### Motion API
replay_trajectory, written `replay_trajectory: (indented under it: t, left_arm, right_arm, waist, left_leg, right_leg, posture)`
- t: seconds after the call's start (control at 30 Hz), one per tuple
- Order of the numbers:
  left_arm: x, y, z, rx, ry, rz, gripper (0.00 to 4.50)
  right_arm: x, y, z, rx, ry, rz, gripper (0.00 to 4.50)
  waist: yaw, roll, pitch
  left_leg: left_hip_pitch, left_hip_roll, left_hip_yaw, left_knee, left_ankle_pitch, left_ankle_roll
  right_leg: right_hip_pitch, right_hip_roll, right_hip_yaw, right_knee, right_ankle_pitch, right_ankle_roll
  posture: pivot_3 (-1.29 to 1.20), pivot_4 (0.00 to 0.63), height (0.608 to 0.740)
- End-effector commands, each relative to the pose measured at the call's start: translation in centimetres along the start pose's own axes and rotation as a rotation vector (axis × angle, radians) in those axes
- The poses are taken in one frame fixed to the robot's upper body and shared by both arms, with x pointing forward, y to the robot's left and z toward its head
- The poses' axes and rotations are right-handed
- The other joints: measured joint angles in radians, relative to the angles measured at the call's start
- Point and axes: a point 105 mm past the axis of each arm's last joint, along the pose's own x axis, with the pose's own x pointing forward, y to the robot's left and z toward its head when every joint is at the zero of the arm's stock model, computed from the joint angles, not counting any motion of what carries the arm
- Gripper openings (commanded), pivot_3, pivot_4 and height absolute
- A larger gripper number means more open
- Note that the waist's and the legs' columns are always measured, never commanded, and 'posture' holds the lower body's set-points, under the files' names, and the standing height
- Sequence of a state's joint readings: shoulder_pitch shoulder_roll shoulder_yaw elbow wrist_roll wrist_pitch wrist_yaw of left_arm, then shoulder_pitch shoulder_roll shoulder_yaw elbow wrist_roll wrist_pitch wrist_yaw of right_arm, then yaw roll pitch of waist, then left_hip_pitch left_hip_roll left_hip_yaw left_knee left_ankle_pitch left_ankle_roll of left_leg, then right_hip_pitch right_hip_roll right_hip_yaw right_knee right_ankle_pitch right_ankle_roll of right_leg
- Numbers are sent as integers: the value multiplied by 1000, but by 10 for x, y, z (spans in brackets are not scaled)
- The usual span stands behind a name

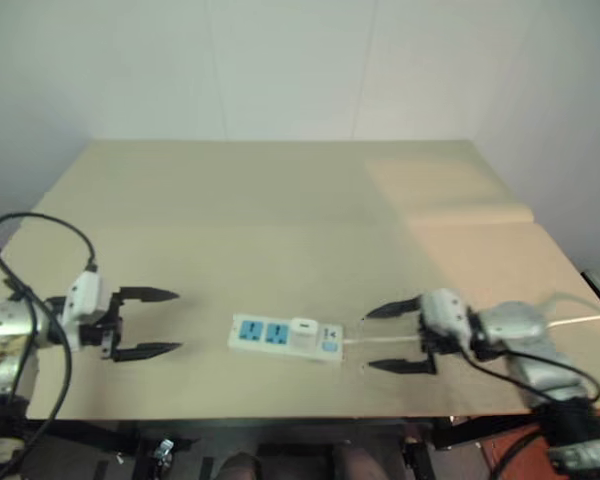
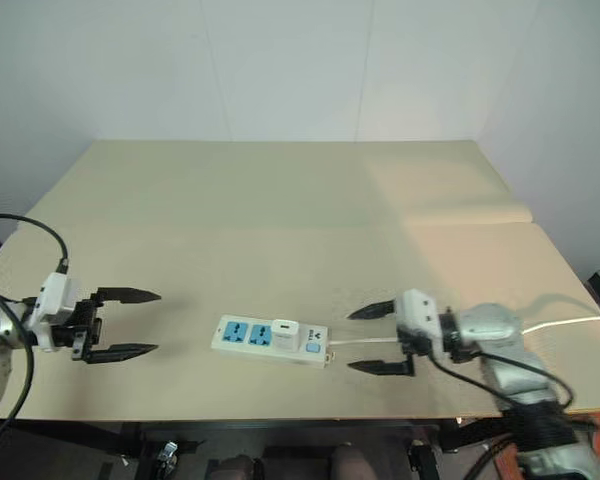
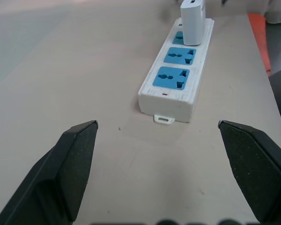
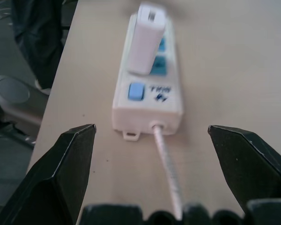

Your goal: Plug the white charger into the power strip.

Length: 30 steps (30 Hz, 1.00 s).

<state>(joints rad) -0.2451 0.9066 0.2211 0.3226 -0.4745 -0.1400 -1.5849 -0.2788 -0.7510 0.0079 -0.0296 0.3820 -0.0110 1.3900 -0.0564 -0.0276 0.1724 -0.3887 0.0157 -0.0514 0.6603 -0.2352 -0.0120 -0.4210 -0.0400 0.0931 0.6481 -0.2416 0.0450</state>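
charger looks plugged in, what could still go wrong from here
The white charger stands tall in the end socket of the power strip; if it is not fully seated, a bump could tip it. The right gripper, open, straddles the strip's cable, so moving that arm carelessly might snag it and drag the strip.

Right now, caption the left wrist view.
Open left gripper faces long white plastic power strip, small white boxy charger plugged upright in its far socket.

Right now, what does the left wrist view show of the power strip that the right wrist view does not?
The left wrist view shows two free blue sockets and the strip's plain end with a small tab. The right wrist view shows the blue switch and the cable leaving the strip. Both show the power strip lying on the table with the white charger standing upright in it, between open jaws.
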Motion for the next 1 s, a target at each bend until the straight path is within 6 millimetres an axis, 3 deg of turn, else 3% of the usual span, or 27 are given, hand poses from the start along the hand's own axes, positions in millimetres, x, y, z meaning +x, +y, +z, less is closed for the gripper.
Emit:
replay_trajectory:
  t: [0.03, 0.63, 1.0]
  left_arm:
    - [-8, 1, 11, 35, 0, 34, 4500]
    - [-1, -4, 11, -29, -17, 37, 4500]
    - [7, -9, 18, -35, -81, 33, 4500]
  right_arm:
    - [-17, 0, 14, -36, 17, -36, 4474]
    - [-42, 7, 8, 49, 136, -122, 4474]
    - [-61, -1, 15, 14, 182, -166, 4474]
  waist:
    - [2, 0, 0]
    - [12, -1, 1]
    - [12, -1, 1]
  left_leg:
    - [0, 0, 0, 0, 0, 0]
    - [-1, 0, 2, 0, 0, 0]
    - [0, 0, 2, 0, 0, 0]
  right_leg:
    - [0, 0, 0, 0, 0, 0]
    - [0, 0, 1, 0, 0, 0]
    - [0, 0, 1, 0, 0, 0]
  posture:
    - [0, 150, 740]
    - [0, 150, 740]
    - [0, 150, 740]
